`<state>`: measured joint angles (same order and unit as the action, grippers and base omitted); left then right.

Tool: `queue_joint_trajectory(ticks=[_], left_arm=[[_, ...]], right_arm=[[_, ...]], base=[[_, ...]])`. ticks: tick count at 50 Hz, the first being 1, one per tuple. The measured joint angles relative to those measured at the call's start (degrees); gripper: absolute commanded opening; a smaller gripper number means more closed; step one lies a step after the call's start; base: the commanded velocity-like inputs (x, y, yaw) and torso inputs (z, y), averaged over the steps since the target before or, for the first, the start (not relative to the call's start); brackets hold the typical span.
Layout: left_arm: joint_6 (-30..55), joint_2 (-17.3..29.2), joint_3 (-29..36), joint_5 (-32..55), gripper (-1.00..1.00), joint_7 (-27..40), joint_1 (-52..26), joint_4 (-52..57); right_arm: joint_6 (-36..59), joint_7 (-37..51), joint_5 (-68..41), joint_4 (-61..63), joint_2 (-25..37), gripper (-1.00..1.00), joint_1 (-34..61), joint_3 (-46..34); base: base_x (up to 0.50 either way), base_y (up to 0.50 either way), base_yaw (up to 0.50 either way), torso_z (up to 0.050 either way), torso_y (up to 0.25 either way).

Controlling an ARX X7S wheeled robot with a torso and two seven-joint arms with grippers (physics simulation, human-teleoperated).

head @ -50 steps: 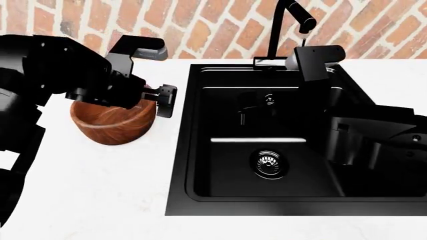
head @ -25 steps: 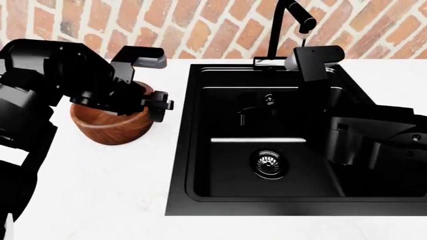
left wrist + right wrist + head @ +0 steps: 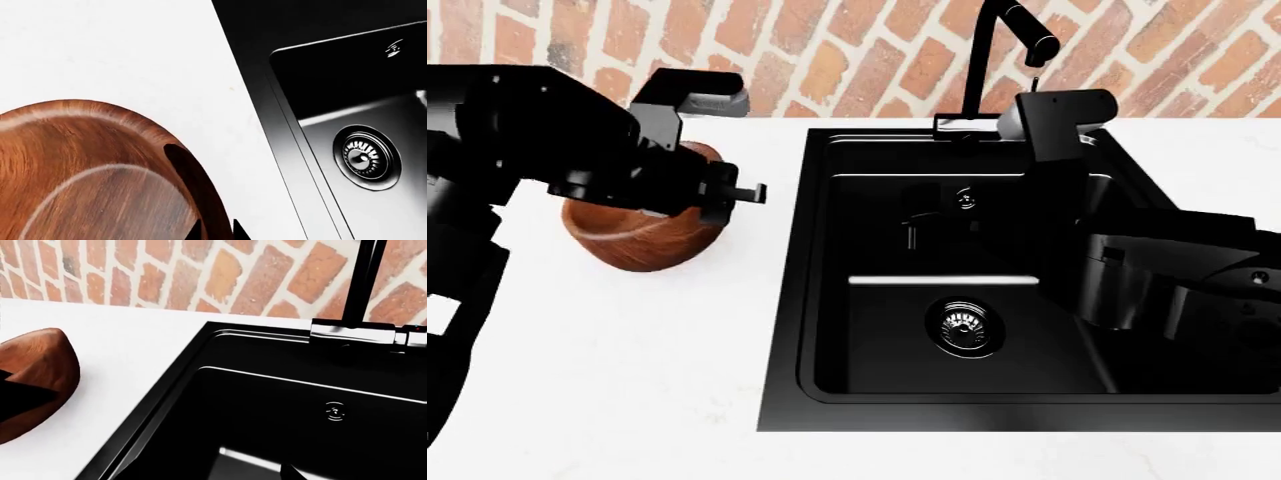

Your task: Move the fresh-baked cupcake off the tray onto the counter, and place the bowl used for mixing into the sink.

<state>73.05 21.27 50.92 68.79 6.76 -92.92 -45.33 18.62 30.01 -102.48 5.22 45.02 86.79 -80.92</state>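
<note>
The reddish-brown wooden bowl (image 3: 641,242) is on the white counter (image 3: 627,380) left of the black sink (image 3: 822,300), and looks tilted. My left gripper (image 3: 714,190) is shut on the bowl's rim nearest the sink. In the left wrist view its two fingertips (image 3: 195,232) straddle the thick wall of the bowl (image 3: 80,175). My right gripper (image 3: 918,222) hangs open over the sink basin, holding nothing; two fingertips show in the right wrist view, which also catches the bowl (image 3: 33,375). The cupcake and the tray are out of view.
A black gooseneck faucet (image 3: 1001,40) stands behind the sink against the red brick wall (image 3: 827,50). A round metal drain (image 3: 965,326) sits in the basin floor. My right arm's bulk (image 3: 1174,280) fills the sink's right side.
My left gripper has shifted slightly up and away from the sink with the bowl in it, and the bowl now tilts. The right arm has not moved.
</note>
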Motion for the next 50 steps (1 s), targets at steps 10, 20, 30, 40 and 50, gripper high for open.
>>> queue_joint_trajectory(ticks=[10, 20, 30, 40, 50], left_arm=[[2.17, 3.67, -5.83, 6.29, -1.0, 8.8, 0.87, 8.93], [2.43, 5.0, -7.63, 8.44, -1.0, 11.26, 1.53, 12.31], [2.18, 5.36, -7.66, 8.77, -1.0, 11.34, 1.9, 13.07], [1.74, 5.08, -6.83, 8.23, -1.0, 10.31, 1.89, 12.61], [1.39, 4.78, -5.99, 7.7, -1.0, 9.32, 1.84, 12.06]], right_arm=[[-0.83, -0.46, 0.58, 0.19, 0.07, 1.0, -0.43, 0.4], [-1.2, -0.81, 0.88, 0.27, 0.08, 1.0, -0.67, 0.67], [-1.21, -1.04, 0.96, 0.27, 0.07, 1.0, -0.79, 0.83], [-1.11, -1.21, 1.06, 0.26, 0.06, 1.0, -0.84, 0.94], [-1.07, -1.29, 0.95, 0.23, 0.04, 1.0, -0.96, 1.11]], base=[[0.0, 0.0, 0.0, 0.0, 0.0], [0.0, -0.01, 0.0, 0.0, 0.0], [0.0, -0.06, 0.0, 0.0, 0.001], [0.0, -0.07, 0.0, 0.0, 0.0], [0.0, -0.08, 0.0, 0.0, 0.001]])
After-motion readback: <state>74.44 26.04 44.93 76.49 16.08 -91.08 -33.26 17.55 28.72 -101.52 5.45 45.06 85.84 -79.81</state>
